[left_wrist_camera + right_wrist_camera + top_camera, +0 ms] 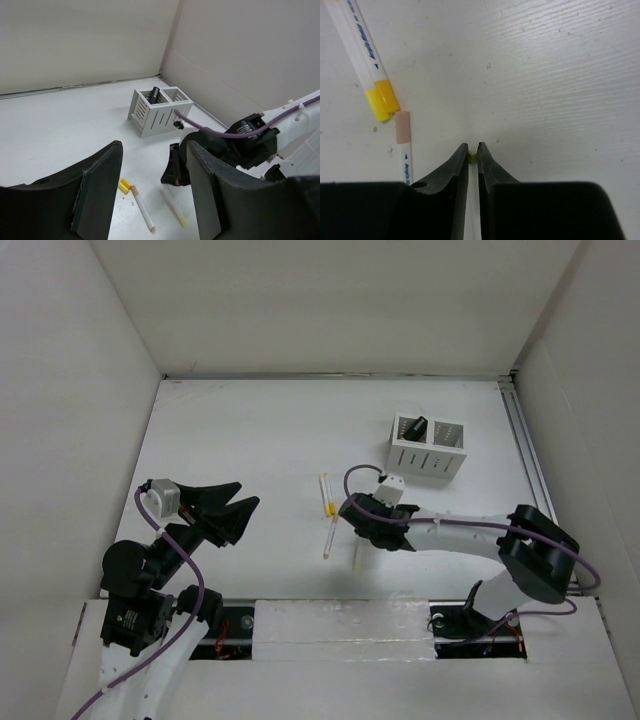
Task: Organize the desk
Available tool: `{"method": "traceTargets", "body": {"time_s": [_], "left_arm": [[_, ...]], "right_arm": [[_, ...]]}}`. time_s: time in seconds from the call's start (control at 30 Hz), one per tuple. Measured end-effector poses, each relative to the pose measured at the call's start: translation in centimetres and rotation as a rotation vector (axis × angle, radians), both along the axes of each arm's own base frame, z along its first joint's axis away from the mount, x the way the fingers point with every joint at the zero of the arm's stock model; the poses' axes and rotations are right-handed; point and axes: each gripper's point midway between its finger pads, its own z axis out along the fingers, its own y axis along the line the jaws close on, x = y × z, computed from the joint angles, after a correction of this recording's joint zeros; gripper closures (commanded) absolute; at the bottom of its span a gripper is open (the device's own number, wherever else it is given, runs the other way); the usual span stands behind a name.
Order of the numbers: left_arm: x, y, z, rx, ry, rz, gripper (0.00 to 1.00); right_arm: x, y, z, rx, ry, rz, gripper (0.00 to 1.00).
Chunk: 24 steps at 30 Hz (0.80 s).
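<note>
My right gripper (473, 156) is shut on a white marker with a pale yellow end (473, 200), low over the desk (560, 75). From above, that gripper (358, 542) is at mid-desk (250, 440) and the marker (356, 560) sticks out below it. Just to its left lie a peach-capped marker (404, 145) (331, 535) and two yellow-capped markers (362, 55) (325, 495). My left gripper (240, 508) (152, 150) hangs open and empty at the left, facing these pens. The left wrist view shows the held marker (175, 210) under the right gripper (175, 175).
A white slotted two-compartment pen holder (428, 447) (160, 112) stands at the back right, with a dark object (415, 427) in its left compartment. A metal rail (527, 450) runs along the desk's right edge. White wall panels enclose the left, back and right sides.
</note>
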Motion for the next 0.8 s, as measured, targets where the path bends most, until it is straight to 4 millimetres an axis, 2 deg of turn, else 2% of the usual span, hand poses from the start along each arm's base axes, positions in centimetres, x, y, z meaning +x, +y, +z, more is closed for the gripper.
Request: {"method": "traceTargets", "body": {"time_s": [0.27,0.53,0.6,0.63,0.7,0.73,0.8], "left_arm": [[0.0,0.0,0.0,-0.001,-0.001,0.000,0.50],[0.0,0.0,0.1,-0.002,-0.006,0.000,0.50],[0.0,0.0,0.1,-0.002,-0.006,0.000,0.50],[0.0,0.0,0.1,-0.002,-0.006,0.000,0.50],[0.0,0.0,0.1,-0.002,-0.006,0.000,0.50],[0.0,0.0,0.1,-0.002,-0.006,0.000,0.50],[0.0,0.0,0.1,-0.002,-0.006,0.000,0.50]], "right_arm": [[1.0,-1.9,6.4,0.111,-0.162,-0.069,1.00],[4.0,-5.7,9.1,0.096,-0.231,-0.156,1.00],[4.3,-5.8,9.7,0.098,-0.238,-0.143,0.96],[4.4,-5.6,9.9,0.106,-0.234,-0.130,0.87],[4.4,-5.2,9.8,0.110,-0.220,-0.107,0.83],[4.3,-5.0,9.4,0.104,-0.208,-0.100,0.72],[4.0,-4.4,7.9,0.081,-0.169,-0.082,0.61]]}}
